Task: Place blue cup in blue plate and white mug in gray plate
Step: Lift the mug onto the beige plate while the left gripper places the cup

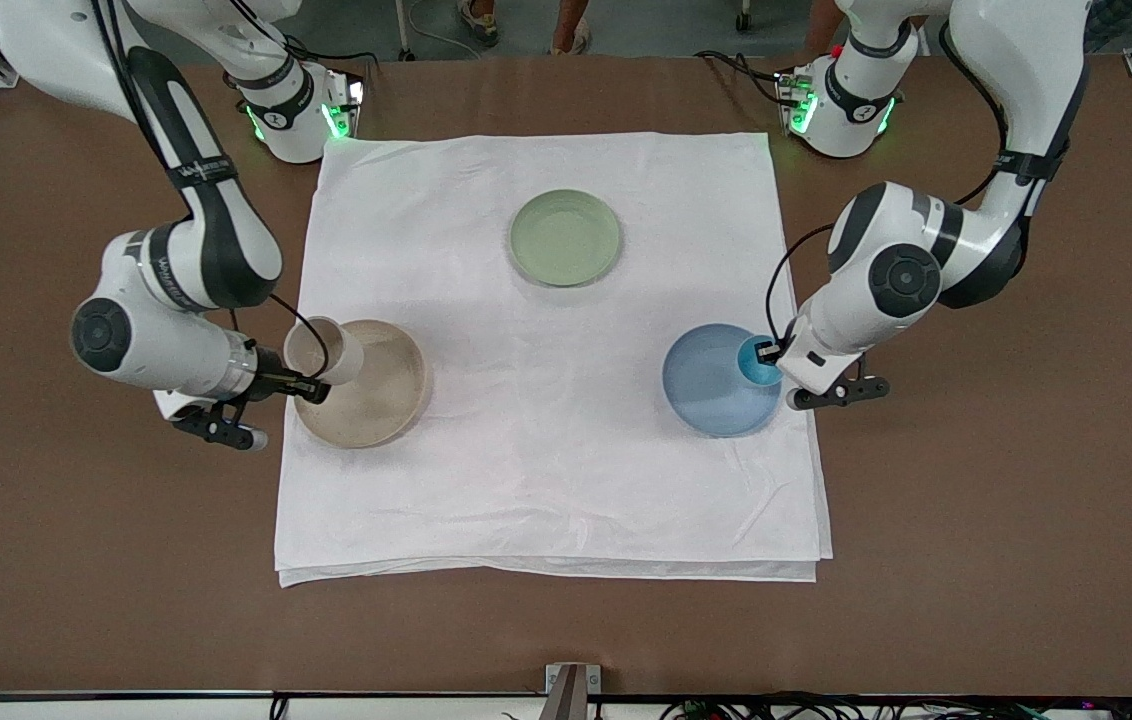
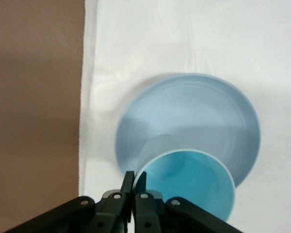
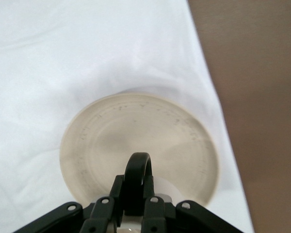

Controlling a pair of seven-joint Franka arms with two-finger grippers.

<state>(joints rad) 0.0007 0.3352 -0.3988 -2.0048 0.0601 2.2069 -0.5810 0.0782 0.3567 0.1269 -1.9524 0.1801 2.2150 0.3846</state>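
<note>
Front view first: the right gripper [image 1: 301,385] sits at middle left of the frame, fingers pinched on the dark handle of the white mug [image 1: 324,351], which hangs over the edge of the gray plate [image 1: 371,395] at the right arm's end of the white cloth [image 1: 546,450]. At middle right, the left gripper [image 1: 771,352] is clamped on the rim of the blue cup [image 1: 756,360], held over the blue plate [image 1: 711,385]. A green plate [image 1: 565,237] lies upper centre on the cloth, well apart from both.

Left wrist view: the fingers [image 2: 128,187] at bottom centre are nearly together, nipping the blue cup's [image 2: 191,182] wall, the blue plate [image 2: 199,114] below it and brown table [image 2: 34,97] at the frame's left.

Right wrist view: the closed fingers [image 3: 117,187] at bottom centre squeeze the mug's loop handle [image 3: 137,177], with the gray plate [image 3: 131,136] filling mid-frame on the cloth [image 3: 63,58].
</note>
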